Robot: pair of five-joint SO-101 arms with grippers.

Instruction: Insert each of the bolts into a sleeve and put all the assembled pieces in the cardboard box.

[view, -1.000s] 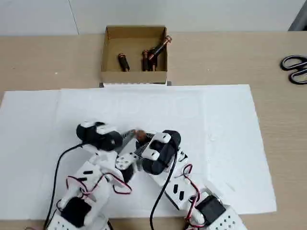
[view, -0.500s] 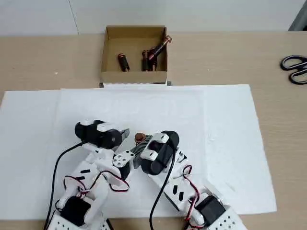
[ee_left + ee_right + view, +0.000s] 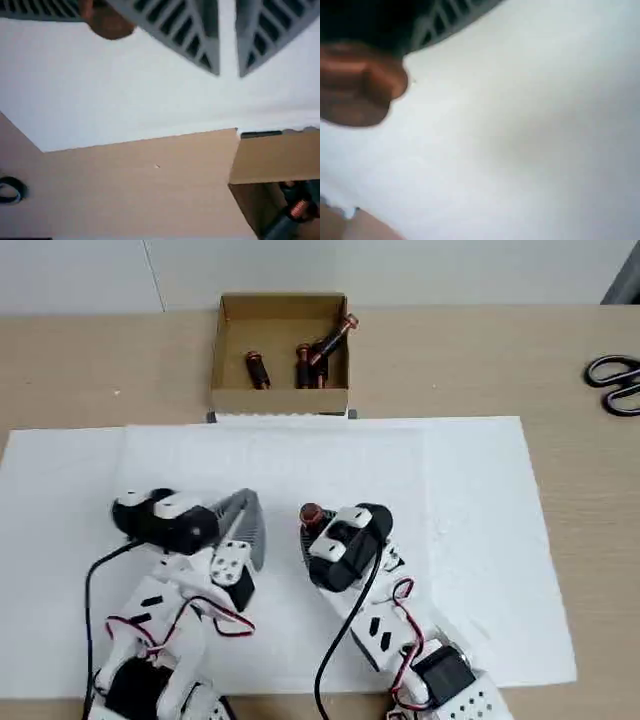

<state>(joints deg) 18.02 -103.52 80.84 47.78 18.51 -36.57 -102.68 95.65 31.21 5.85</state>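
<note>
Right gripper point(image 3: 307, 524): clamped on one copper-coloured piece point(image 3: 310, 512), held over the white paper sheet point(image 3: 450, 500) near the arm bases. Only the round end of the piece faces the high view. Whether a bolt already sits inside a sleeve cannot be told.

Left gripper point(image 3: 228, 72): fingers apart by a narrow gap, nothing between them, just beside the right gripper.

No loose bolt or sleeve lies on the sheet.

Cardboard box point(image 3: 280, 400): beyond the far edge of the sheet, on the table point(image 3: 100, 360). It holds several dark, copper-ended assembled pieces point(image 3: 258, 370). One leans on the right rim.

Scissors point(image 3: 612, 375): far right, well apart.

Judgement: the task is nearly complete. The held piece appears to be the last one, and it is not yet in the box.
</note>
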